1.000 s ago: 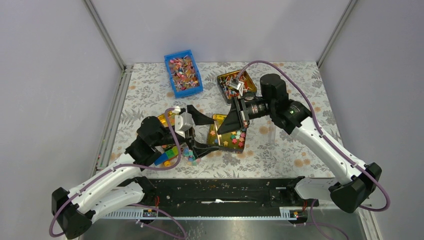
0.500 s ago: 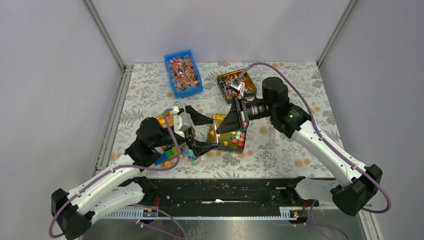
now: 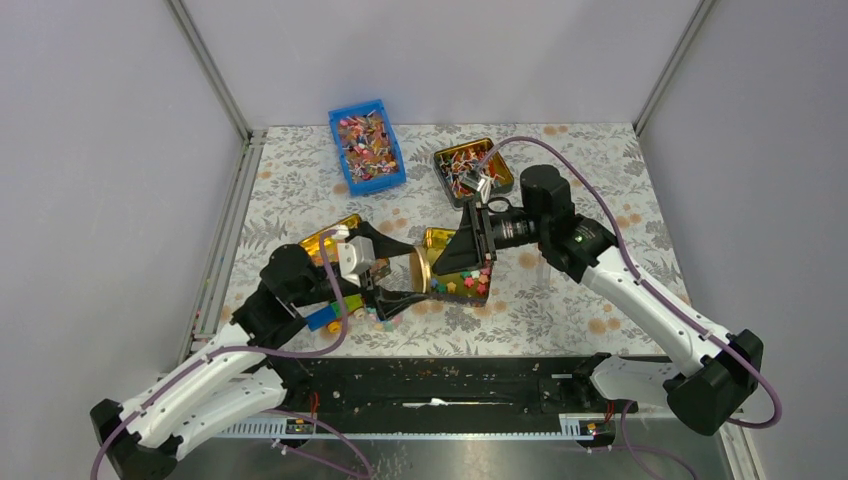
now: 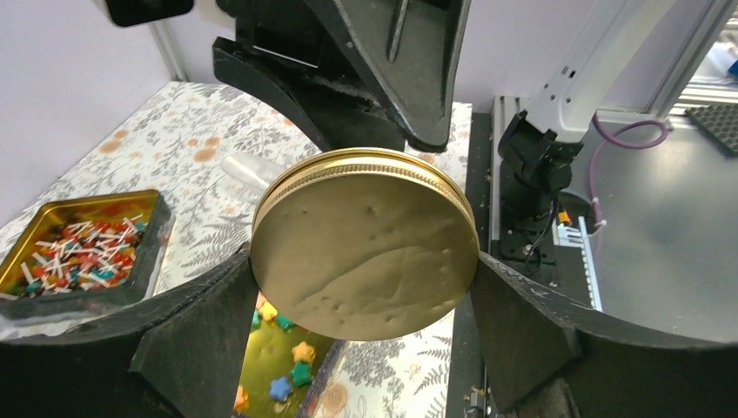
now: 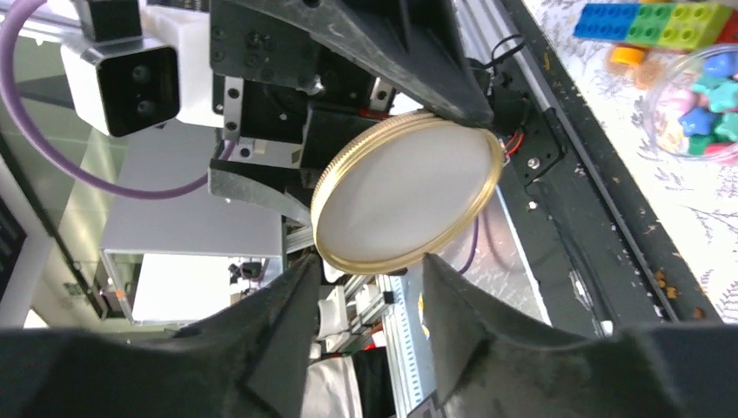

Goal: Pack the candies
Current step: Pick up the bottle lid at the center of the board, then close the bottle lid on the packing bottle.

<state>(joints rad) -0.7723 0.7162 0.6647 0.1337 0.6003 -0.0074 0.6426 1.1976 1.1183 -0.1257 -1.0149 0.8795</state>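
A round gold lid (image 3: 420, 272) stands on edge above the table with my left gripper (image 3: 413, 273) shut on its rim; in the left wrist view the lid (image 4: 365, 252) fills the gap between both fingers (image 4: 200, 322). My right gripper (image 3: 463, 252) faces it from the right, open. The lid's (image 5: 405, 192) lower edge sits just at the right gripper's (image 5: 370, 266) parted tips. Star-shaped candies (image 3: 468, 282) in mixed colours lie in a rectangular gold tin (image 3: 487, 290) under the lid. More candies (image 5: 705, 109) fill a clear round container.
A blue bin (image 3: 367, 146) of wrapped sweets stands at the back. A gold tin (image 3: 472, 170) of small lollipops sits behind my right wrist. Coloured bricks (image 3: 330, 312) and another gold tin (image 3: 328, 240) lie by my left arm. A black rail (image 3: 440, 375) runs along the near edge.
My right gripper has opened and let go of the lid. My left gripper has closed on the lid's rim, and the left arm has drawn back slightly to the left.
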